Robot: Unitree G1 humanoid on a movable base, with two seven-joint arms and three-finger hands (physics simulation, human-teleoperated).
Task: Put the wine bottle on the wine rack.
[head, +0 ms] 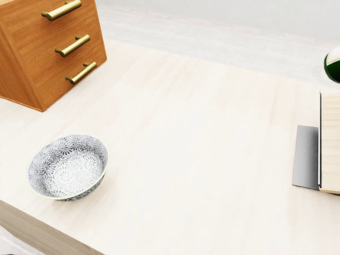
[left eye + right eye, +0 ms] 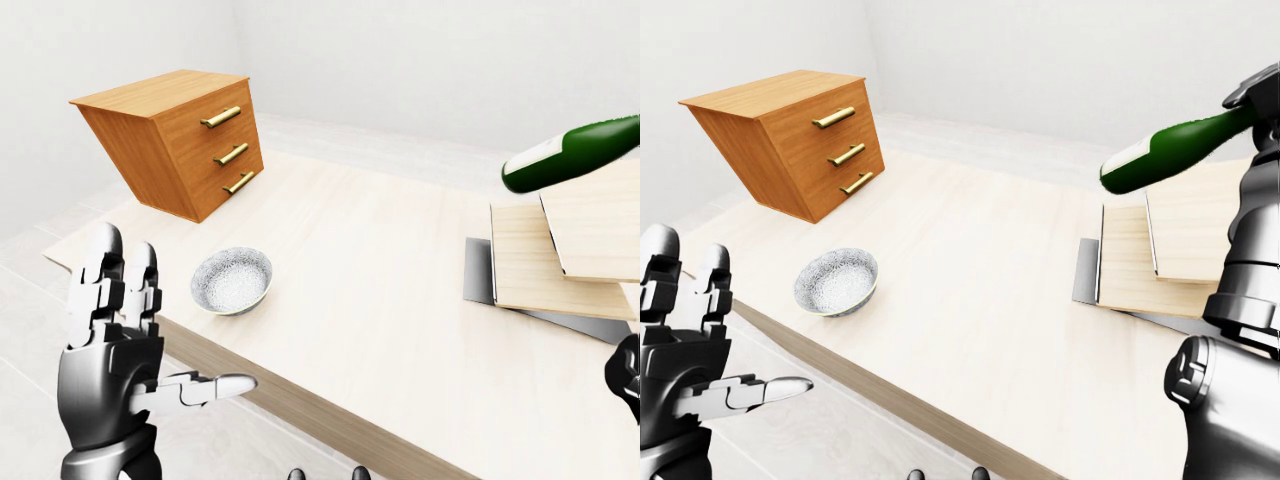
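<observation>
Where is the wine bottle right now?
In the right-eye view, the bottle is tilted in the air at upper right, above the rack, held in the right hand.
</observation>
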